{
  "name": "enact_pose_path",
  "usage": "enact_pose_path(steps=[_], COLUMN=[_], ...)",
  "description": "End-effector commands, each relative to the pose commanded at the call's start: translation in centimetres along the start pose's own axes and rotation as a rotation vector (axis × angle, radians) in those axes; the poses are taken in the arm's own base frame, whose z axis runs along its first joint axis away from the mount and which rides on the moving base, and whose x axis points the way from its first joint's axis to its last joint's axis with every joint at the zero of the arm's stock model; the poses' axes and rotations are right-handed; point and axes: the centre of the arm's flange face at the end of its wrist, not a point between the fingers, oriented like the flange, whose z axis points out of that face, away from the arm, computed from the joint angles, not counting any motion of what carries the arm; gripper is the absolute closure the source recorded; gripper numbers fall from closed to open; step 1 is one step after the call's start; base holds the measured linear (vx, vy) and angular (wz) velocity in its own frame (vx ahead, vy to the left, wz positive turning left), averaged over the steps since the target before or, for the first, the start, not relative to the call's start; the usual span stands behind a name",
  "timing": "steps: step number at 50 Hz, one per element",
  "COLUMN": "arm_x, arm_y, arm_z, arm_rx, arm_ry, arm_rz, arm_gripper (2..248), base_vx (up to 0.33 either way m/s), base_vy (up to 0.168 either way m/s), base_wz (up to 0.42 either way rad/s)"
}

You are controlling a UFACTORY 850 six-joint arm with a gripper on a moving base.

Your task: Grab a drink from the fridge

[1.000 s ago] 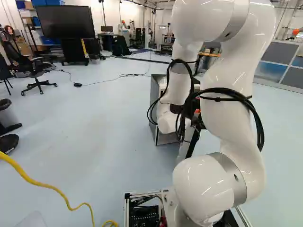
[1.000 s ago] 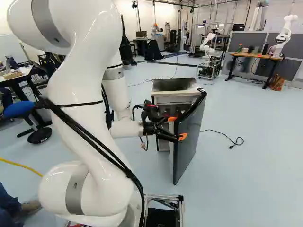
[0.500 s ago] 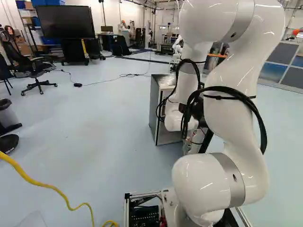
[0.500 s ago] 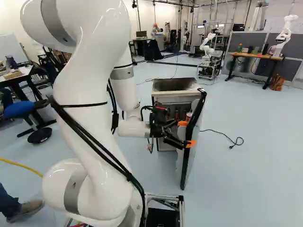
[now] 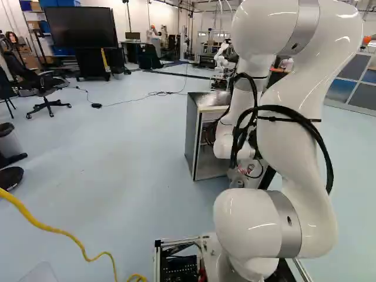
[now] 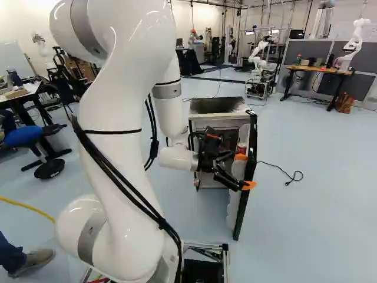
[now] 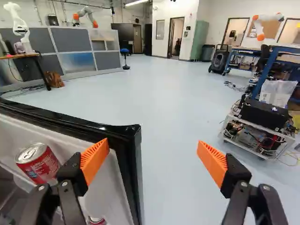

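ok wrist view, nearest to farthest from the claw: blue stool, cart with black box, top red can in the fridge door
1. Top red can: in the fridge door, beside the claw
2. Cart with black box: beyond the claw's other side
3. Blue stool: far ahead

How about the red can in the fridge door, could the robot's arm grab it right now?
Probably not yet: the pincer is open and close, but the red can is beside one finger, not between both; the door's edge seems in the way.
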Motion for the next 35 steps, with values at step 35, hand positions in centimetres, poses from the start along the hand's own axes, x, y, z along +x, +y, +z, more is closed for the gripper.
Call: enact_pose_path(steps=[35], arm_x=[0.9], arm_y=[-2.2], arm_z=[5.5], arm_rx=[-0.114], arm_ry=[0.017], arm_rz=[0.08], arm_gripper=[3], base_vx=[0.0], base_vy=[0.0], base_wz=[0.0])
